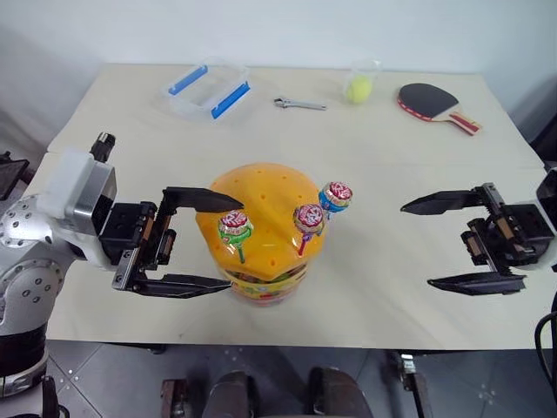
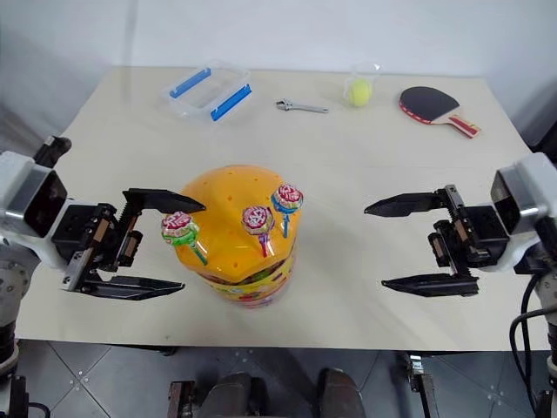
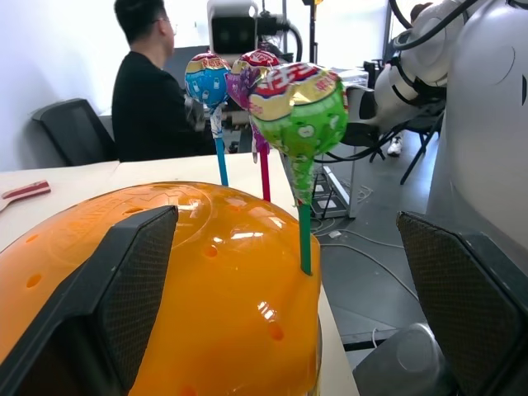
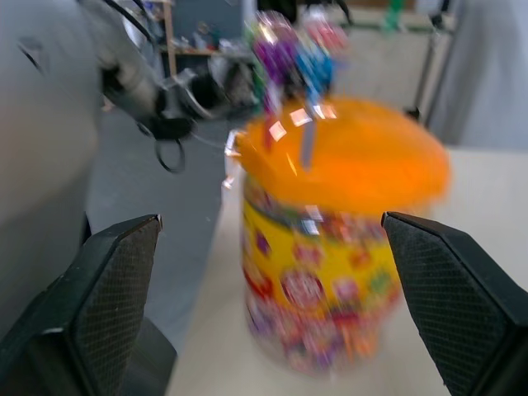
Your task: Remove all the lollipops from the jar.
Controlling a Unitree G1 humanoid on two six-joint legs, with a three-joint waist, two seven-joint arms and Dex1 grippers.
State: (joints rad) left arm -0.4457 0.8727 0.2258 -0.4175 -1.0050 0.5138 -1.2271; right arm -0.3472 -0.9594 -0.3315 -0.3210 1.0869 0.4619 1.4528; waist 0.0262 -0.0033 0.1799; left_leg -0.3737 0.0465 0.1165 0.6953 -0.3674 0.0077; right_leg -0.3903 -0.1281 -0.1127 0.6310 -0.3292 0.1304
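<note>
The jar (image 1: pixel 261 248) stands on the tabletop (image 1: pixel 392 174) near its front edge, between the two arms. Its domed orange lid (image 1: pixel 261 209) is on. Three lollipops stand upright with their sticks pushed into holes in the lid: one on a green stick (image 1: pixel 235 228) nearest the left arm, one on a red stick (image 1: pixel 308 219) in the middle, and one on a blue stick (image 1: pixel 335 197) beyond it.

The left pincer (image 1: pixel 222 244) points level toward the jar with its jaws spread wide and holds nothing. Its upper finger (image 1: pixel 204 200) reaches over the edge of the lid, just beside the green-stick lollipop; the lower finger (image 1: pixel 178 285) is off the lid's front side, at about the lid's height. Whether either finger touches the jar cannot be told.

The right pincer (image 1: pixel 422 246) also points level toward the jar, jaws spread wide, empty. It is well apart from the jar and touches nothing.

At the far side of the tabletop lie a clear box (image 1: pixel 209 90) with blue clips, a wrench (image 1: pixel 298 104), a cup (image 1: pixel 362 80) holding a yellow-green ball (image 1: pixel 359 89), and a paddle (image 1: pixel 433 104).

A seated person (image 3: pixel 153 91) shows in the left wrist view, behind the lollipops.
</note>
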